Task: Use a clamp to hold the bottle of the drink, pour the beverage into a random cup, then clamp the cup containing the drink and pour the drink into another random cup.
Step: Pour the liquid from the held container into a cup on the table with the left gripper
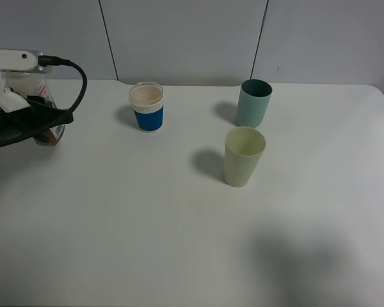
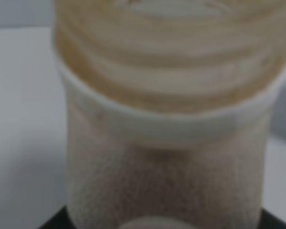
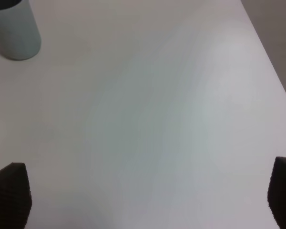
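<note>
Bottle of the drink (image 2: 162, 143) at far left of table (image 1: 179, 243), mid-body held by closed left gripper (image 1: 38, 121), likely light, thin-walled, slippery, so firm hold below neck; right gripper (image 3: 148, 195) wide, empty

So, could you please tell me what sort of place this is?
Most likely a robotics lab test bench: a plain white table, plain grey wall panels behind it, and a cabled robot arm, with a teal cup and a yellow-green cup set out.
</note>
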### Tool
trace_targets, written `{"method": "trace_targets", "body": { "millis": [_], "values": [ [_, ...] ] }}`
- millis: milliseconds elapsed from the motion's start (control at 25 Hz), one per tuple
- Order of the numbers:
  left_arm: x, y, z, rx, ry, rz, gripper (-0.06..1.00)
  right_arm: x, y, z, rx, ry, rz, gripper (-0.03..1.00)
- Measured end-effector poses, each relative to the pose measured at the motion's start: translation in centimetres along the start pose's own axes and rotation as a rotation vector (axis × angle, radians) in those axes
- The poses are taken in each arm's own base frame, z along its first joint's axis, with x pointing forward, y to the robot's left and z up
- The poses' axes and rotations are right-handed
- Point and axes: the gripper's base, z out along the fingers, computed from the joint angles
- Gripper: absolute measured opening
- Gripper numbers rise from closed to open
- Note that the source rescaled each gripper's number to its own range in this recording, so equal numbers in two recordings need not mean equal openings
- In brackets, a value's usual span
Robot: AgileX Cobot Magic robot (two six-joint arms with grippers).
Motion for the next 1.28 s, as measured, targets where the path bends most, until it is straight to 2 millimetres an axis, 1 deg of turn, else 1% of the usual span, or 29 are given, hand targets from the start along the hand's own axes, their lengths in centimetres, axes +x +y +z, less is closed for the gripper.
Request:
{"method": "trace_targets", "body": {
  "millis": [40, 120, 160, 320, 600, 720, 760, 840, 960, 1280],
  "values": [
    [-0.5, -0.4, 0.0, -0.007, 0.005, 0.049, 0.03, 0.0, 0.0, 0.0, 0.000, 0.000, 0.000, 1.00],
    [-0.8, -0.7, -0.1, -0.017, 0.015, 0.075, 0.03, 0.0, 0.0, 0.0, 0.000, 0.000, 0.000, 1.00],
    [-1.5, -1.4, -0.5, -0.034, 0.019, 0.157, 0.03, 0.0, 0.0, 0.0, 0.000, 0.000, 0.000, 1.00],
    [-2.6, -2.9, -1.6, -0.080, 0.016, 0.305, 0.03, 0.0, 0.0, 0.0, 0.000, 0.000, 0.000, 1.00],
    [-3.6, -5.5, -3.3, -0.057, -0.020, 0.406, 0.03, 0.0, 0.0, 0.0, 0.000, 0.000, 0.000, 1.00],
    [-3.6, -6.7, -3.3, -0.051, -0.019, 0.449, 0.03, 0.0, 0.0, 0.0, 0.000, 0.000, 0.000, 1.00],
    [-3.6, -6.7, -3.3, -0.051, -0.019, 0.449, 0.03, 0.0, 0.0, 0.0, 0.000, 0.000, 0.000, 1.00],
    [-3.3, -7.6, -3.2, -0.044, -0.009, 0.483, 0.03, 0.0, 0.0, 0.0, 0.000, 0.000, 0.000, 1.00],
    [-2.9, -9.7, -3.0, -0.018, -0.003, 0.545, 0.03, 0.0, 0.0, 0.0, 0.000, 0.000, 0.000, 1.00],
    [-2.4, -14.0, -2.8, 0.024, -0.012, 0.648, 0.03, 0.0, 0.0, 0.0, 0.000, 0.000, 0.000, 1.00]
  ]
}}
